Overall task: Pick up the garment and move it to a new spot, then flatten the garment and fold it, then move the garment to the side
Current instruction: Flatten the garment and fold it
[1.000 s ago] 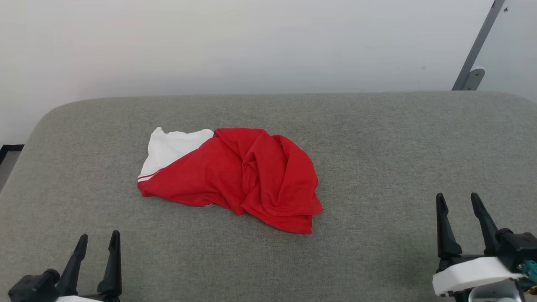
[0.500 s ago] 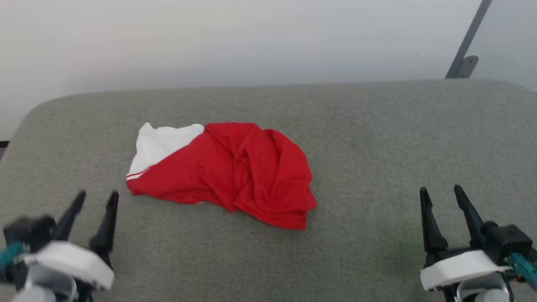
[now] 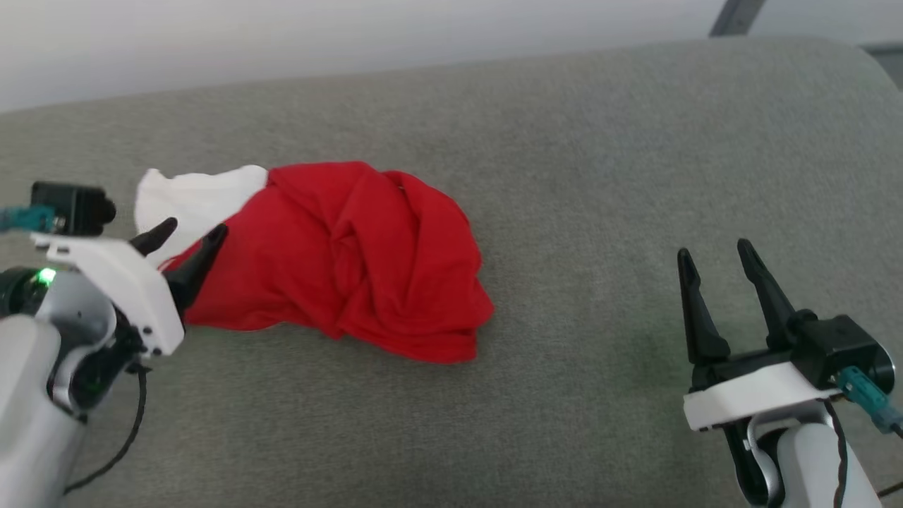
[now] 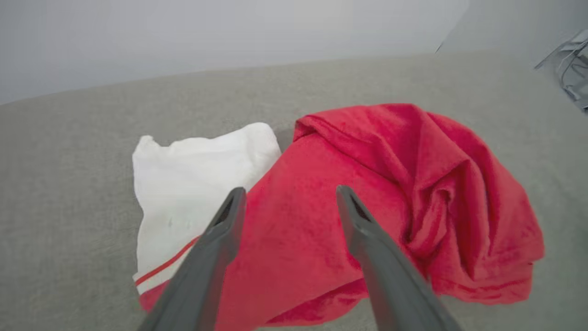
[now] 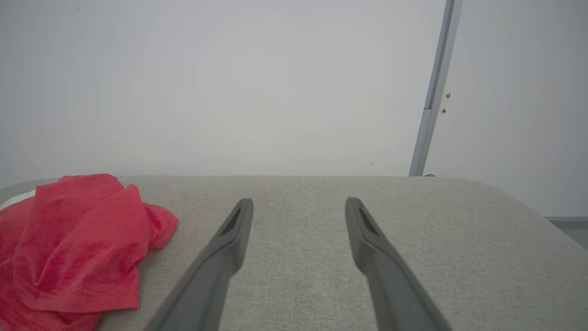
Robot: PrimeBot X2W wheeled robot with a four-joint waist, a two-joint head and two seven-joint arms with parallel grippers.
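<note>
The grey padded table [image 3: 635,155] lies bare across its right half and front. The garment [image 3: 353,261] sits crumpled left of centre, folds hiding its shape. The left end effector [image 3: 195,227], spread wide and empty, is at the garment's left end; contact is unclear. The right end effector [image 3: 714,248], wide and empty, stands well apart.

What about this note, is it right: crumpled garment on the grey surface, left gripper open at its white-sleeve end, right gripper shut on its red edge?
Not quite. The right gripper is open and empty, apart from the garment over bare grey surface, as the head view shows. The rest stands.
</note>
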